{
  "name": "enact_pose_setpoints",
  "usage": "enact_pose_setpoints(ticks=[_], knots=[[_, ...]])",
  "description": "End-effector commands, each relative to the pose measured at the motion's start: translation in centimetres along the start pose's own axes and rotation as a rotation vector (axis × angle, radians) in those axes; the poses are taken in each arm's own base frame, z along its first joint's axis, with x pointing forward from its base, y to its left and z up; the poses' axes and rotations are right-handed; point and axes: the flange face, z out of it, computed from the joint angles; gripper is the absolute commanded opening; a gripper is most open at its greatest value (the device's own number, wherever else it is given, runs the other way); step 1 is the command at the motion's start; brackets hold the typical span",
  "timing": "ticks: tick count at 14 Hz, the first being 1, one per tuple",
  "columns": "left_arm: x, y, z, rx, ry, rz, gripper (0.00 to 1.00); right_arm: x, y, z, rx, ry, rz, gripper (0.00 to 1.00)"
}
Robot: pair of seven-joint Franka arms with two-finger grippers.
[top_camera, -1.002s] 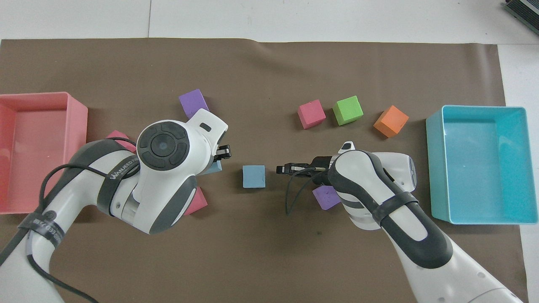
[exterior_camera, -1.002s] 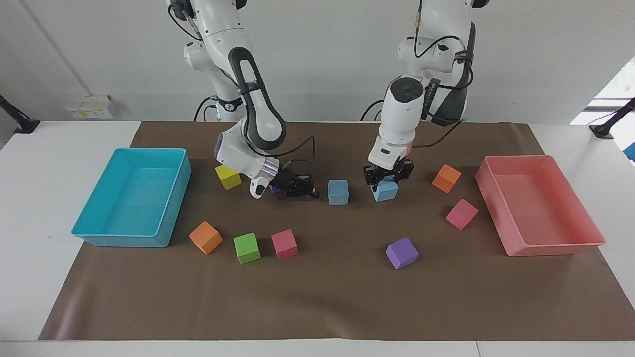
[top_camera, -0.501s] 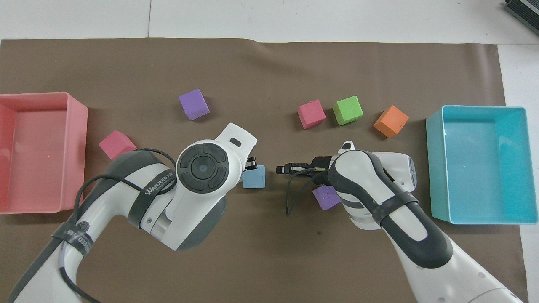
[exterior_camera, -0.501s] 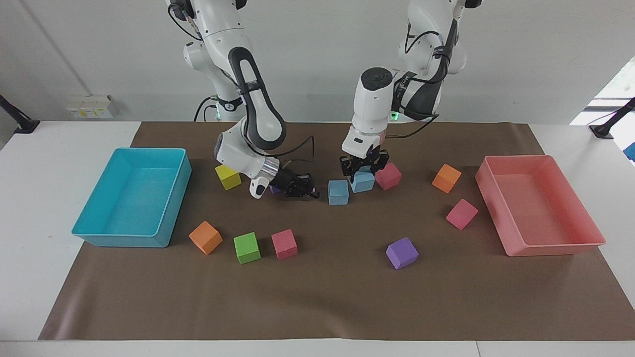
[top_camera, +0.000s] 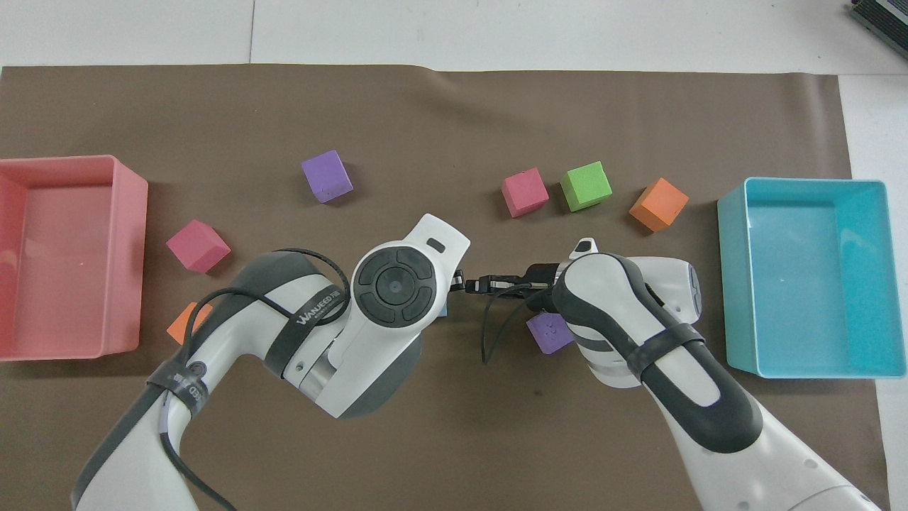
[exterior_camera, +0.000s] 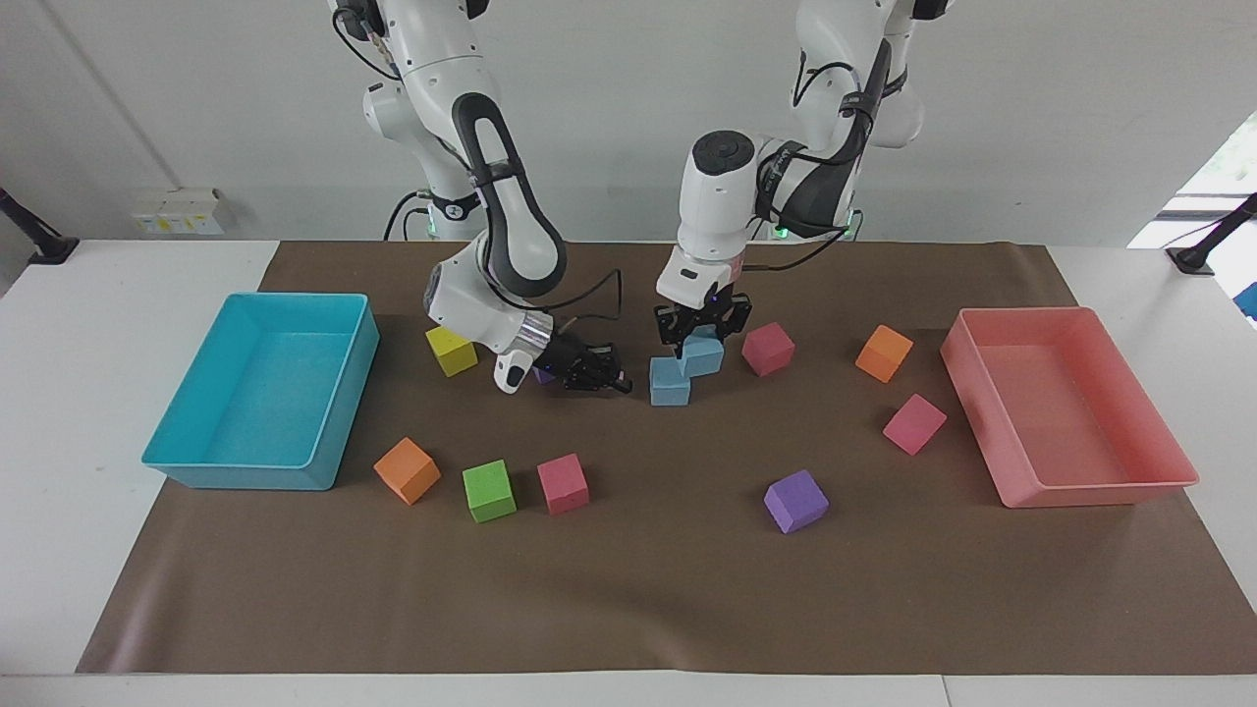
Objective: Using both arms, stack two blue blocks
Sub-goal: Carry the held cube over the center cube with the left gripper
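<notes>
Squarely upright, held blue block (exterior_camera: 701, 354)

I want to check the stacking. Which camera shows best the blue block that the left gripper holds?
The facing view: the held blue block shows in the left gripper, over the blue block on the mat. In the overhead view the left arm hides it.

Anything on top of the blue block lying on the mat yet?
Not seated: the left tool holds the second blue block partly over the resting blue block. Contact unclear; overhead, the arm hides both.
</notes>
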Motion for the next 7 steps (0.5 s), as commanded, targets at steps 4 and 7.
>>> enact_pose_setpoints(ticks=[4, 7], knots=[[0.08, 1.85, 0.86, 0.001, 0.001, -0.007, 0.63, -0.03, -0.06, 0.0, 0.019, 0.017, -0.023, 0.0], [-0.21, 2.11, 0.93, 0.002, 0.001, 0.0, 0.63, 0.0, -0.02, -0.05, 0.019, 0.018, -0.023, 0.0]])
